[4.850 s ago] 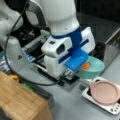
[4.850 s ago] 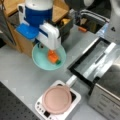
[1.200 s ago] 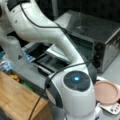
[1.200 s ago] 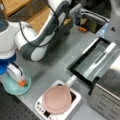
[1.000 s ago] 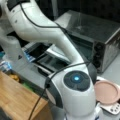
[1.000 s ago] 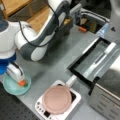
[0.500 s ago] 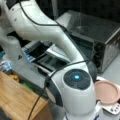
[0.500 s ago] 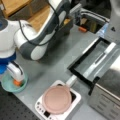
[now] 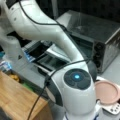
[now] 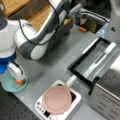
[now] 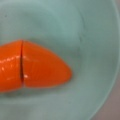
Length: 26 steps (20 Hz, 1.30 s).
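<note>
In a front view my gripper [image 10: 17,78] hangs low over a teal plate [image 10: 7,88] at the table's bottom left, its white fingers [image 10: 15,70] right at an orange carrot piece [image 10: 19,81] on the plate. The wrist view is filled by the carrot [image 11: 32,65], cut across by a slit, lying on the teal plate [image 11: 87,30]; no fingers show there. In a front view the arm's large white joint [image 9: 75,85] hides the gripper and the plate.
A pink round pan [image 10: 57,100] sits on a white hob [image 10: 75,100] to the right of the plate, the pan [image 9: 107,92] showing in both front views. A toaster oven [image 9: 100,32] stands with its door [image 10: 92,60] open. Wooden block [image 9: 17,100] at left.
Since 4.8 s ago the arm has swung from the table's middle to the bottom left, and the plate with the carrot now lies there. Over the last second almost nothing moved.
</note>
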Motion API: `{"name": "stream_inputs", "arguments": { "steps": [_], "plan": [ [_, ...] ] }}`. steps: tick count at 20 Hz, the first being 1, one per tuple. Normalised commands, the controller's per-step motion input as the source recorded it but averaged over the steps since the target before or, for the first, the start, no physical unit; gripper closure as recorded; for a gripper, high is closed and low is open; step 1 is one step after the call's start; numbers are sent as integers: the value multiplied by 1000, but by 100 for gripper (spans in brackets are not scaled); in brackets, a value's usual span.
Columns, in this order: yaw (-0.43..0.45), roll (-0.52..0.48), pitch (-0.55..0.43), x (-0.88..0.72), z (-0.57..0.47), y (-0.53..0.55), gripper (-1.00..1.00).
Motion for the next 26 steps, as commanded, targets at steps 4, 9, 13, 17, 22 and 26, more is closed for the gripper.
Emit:
{"name": "stream_inputs", "arguments": {
  "steps": [4, 9, 13, 17, 22, 26],
  "plan": [
    [107, -153, 68, -164, 44, 141, -100],
    [94, -149, 71, -195, 107, 207, -100],
    [79, -103, 50, -217, 182, 295, -100],
    [38, -3, 41, -202, 281, 321, -100],
    [-43, 67, 63, -182, 352, 278, -100],
    [-99, 53, 14, -162, 171, 271, -100]
  ]
}}
